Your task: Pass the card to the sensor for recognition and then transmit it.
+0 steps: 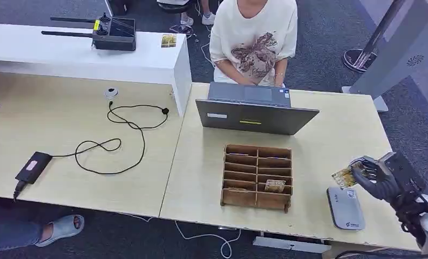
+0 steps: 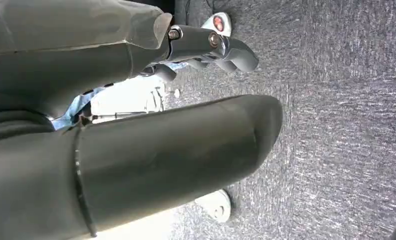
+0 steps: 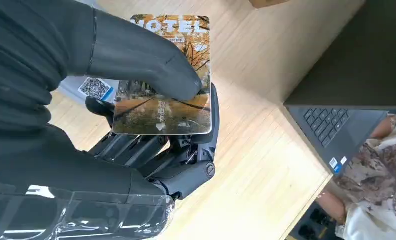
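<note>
Right hand (image 1: 374, 177) pinches card (image 1: 343, 176) between thumb (image 3: 146, 60) and fingers (image 3: 151, 150), just above sensor (image 1: 345, 208) on bench (image 1: 330, 140); wooden rack (image 1: 257, 176) left of card. Left hand (image 2: 136, 160) hangs over carpet, state unclear

You have several cards: one (image 1: 345, 176) above the single grey sensor (image 1: 345, 208), some (image 1: 274, 185) in the one wooden organizer (image 1: 257, 176) left of that sensor, one (image 1: 168, 40) far beyond it. There's one laptop (image 1: 255, 110) and one person (image 1: 253, 40) past the sensor.
</note>
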{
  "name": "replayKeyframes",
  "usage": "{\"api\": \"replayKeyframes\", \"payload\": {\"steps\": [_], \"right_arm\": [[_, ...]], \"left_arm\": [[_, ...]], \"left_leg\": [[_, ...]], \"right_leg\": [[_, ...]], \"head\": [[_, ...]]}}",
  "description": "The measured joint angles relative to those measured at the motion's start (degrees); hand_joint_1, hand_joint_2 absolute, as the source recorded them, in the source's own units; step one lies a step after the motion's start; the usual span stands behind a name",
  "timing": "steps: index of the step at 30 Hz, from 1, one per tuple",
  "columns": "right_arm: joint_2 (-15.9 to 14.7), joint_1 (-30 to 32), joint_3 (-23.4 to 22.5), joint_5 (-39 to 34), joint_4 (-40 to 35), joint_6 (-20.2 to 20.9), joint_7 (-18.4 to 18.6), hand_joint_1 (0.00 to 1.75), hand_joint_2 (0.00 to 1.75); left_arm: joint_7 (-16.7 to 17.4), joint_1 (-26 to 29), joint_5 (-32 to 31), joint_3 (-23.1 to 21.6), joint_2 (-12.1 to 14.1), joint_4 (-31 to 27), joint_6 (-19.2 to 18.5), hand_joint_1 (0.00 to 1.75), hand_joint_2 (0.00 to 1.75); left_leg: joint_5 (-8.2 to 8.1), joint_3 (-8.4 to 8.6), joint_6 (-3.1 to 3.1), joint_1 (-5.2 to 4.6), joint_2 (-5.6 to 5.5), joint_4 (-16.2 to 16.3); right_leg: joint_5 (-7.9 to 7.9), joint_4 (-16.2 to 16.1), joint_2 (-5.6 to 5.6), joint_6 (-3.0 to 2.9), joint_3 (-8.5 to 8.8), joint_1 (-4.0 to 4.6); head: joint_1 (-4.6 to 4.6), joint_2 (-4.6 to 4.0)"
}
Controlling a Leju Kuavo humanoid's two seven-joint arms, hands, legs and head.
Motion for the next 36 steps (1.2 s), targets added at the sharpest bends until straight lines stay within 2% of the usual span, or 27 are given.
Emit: {"api": "replayKeyframes", "payload": {"steps": [11, 36], "right_arm": [[0.0, 0.3, 0.7, -0.7, 0.2, 0.0, -0.1, 1.75, 1.75], [0.2, 7.9, -1.1, 0.5, -5.1, -1.2, 1.9, 1.75, 1.75]], "left_arm": [[0.1, 0.0, 0.0, 0.0, 0.0, 0.0, 0.1, 0.00, 0.00], [0.5, 0.1, -0.1, 0.0, 0.0, 0.0, -0.1, 0.00, 0.00]], "left_leg": [[0.00, 0.01, 0.00, 0.00, 0.01, 0.0], [-0.01, 0.00, 0.00, 0.00, 0.00, 0.0]], "right_leg": [[0.00, 0.0, 0.01, 0.00, -0.01, 0.00], [0.00, 0.0, 0.01, 0.00, -0.01, 0.00]], "head": [[-0.02, 0.02], [0.00, 0.00]]}}
